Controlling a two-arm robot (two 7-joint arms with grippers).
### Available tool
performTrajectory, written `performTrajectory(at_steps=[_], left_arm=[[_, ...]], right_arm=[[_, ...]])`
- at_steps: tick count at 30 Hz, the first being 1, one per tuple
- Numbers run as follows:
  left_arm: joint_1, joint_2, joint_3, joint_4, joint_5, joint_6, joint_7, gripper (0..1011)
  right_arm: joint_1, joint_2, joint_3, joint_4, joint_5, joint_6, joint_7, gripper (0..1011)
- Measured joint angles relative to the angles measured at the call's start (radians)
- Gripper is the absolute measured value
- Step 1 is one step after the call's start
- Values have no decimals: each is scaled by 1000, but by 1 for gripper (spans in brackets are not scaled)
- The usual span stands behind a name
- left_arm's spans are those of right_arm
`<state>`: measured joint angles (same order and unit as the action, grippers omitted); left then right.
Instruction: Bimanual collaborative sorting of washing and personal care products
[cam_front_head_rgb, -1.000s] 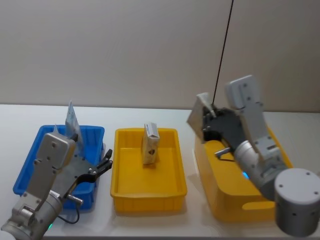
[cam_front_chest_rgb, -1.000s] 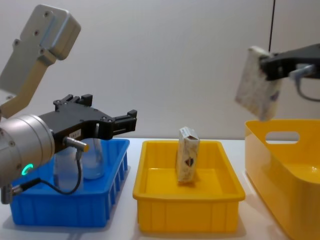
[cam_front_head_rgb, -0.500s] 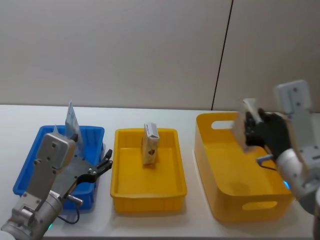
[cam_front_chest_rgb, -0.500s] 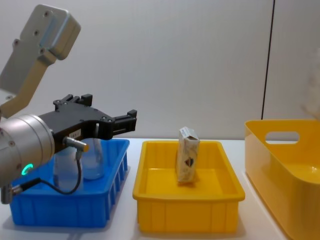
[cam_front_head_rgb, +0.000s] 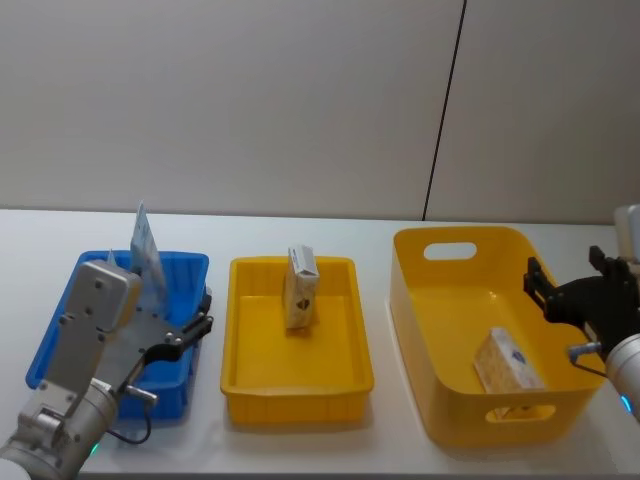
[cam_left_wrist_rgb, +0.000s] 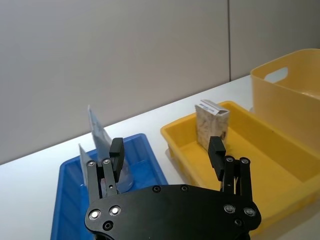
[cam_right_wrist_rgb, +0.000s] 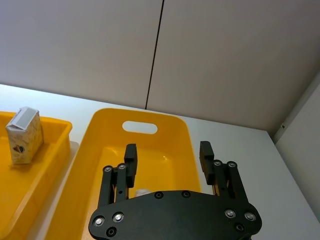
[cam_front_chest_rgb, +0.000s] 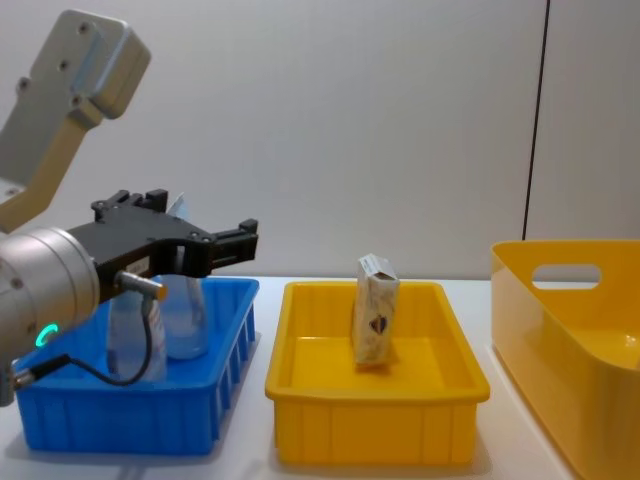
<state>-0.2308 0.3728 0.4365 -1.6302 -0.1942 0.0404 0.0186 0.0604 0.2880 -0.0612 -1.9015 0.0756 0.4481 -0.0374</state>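
White tabletop (cam_front_head_rgb: 300, 445) runs in front of a plain grey wall (cam_front_head_rgb: 250, 100) crossed by one thin dark seam (cam_front_head_rgb: 443, 110).

Head view: a blue bin (cam_front_head_rgb: 192, 262) sits on the left, a shallow yellow tray (cam_front_head_rgb: 296, 400) in the middle and a deep yellow bin (cam_front_head_rgb: 420, 330) with handle slots on the right. Pale squeeze tubes (cam_front_head_rgb: 145, 245) stand in the blue bin. One beige pack (cam_front_head_rgb: 299, 288) stands upright in the tray, and a second beige pack (cam_front_head_rgb: 508, 362) lies tilted on the deep bin's floor near its front wall. The left gripper (cam_front_head_rgb: 203, 322) hangs over the blue bin's right side with its fingers apart and nothing between them. The right gripper (cam_front_head_rgb: 565, 270) is at the deep bin's right rim, fingers spread wide and empty.

Left wrist view: the tubes and the tray's pack show beyond the parted fingers.

Right wrist view: the wide fingers look down into the deep bin.

Chest view: the left gripper points over the blue bin, in front of the tubes.

Half a second ago the right gripper held the second pack above the deep bin; now the pack is down inside and the gripper has drawn off to the right. The left gripper has shifted slightly left.
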Motion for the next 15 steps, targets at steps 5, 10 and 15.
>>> performTrajectory(at_steps=[5, 10, 15], left_arm=[[4, -13, -18, -1, 5, 30, 32, 1001], [4, -30, -37, 4, 7, 63, 67, 1001], [-1, -51, -59, 25, 5, 100, 100, 1001]], right_arm=[[-19, 7, 19, 2, 10, -30, 20, 878], [-31, 15, 26, 6, 15, -68, 43, 1000], [-39, 26, 28, 12, 16, -115, 72, 1004]])
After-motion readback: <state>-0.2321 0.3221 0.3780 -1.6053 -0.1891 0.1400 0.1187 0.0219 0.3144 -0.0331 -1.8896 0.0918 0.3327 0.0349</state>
